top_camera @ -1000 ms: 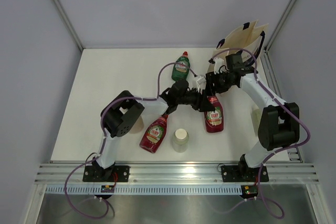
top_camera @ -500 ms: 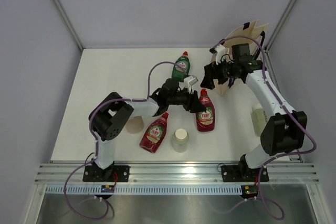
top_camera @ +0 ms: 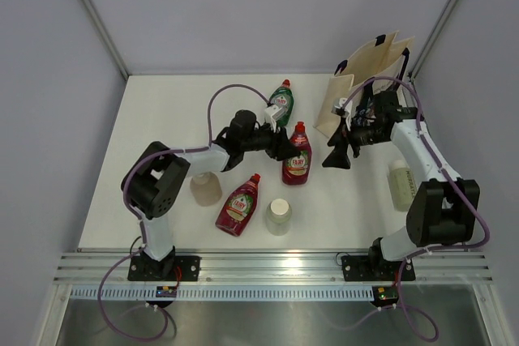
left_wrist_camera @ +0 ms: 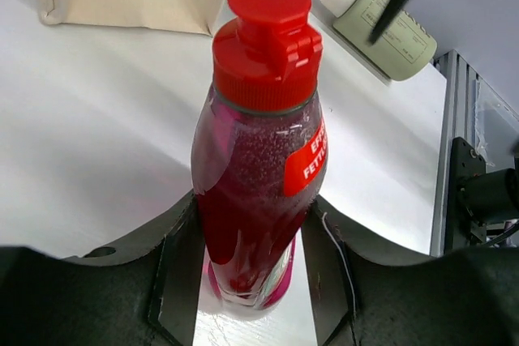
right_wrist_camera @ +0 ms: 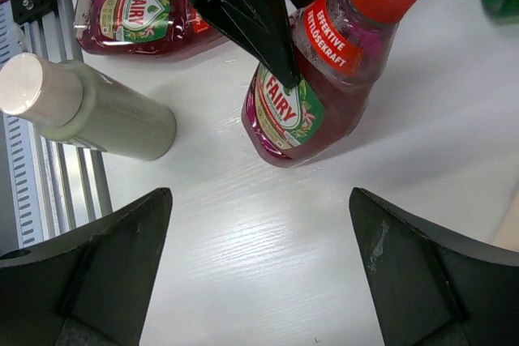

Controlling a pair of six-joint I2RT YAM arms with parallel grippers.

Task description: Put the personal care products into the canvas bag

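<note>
Our left jaws clamp the middle of the red Fairy bottle (left_wrist_camera: pixel 255 160), keeping it tilted above the bench (top_camera: pixel 178 119), apparently for a handover. The canvas bag (top_camera: pixel 361 79) stands at the far right, and our right jaws hover between, spread wide and empty.

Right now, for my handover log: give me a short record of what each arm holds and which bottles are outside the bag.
Left fingers: shut on held red bottle
Right fingers: open, empty
Canvas bag: upright, far right
Loose on table: green bottle, lying red bottle, beige bottle, white-capped bottle, pale bottle near right arm
</note>
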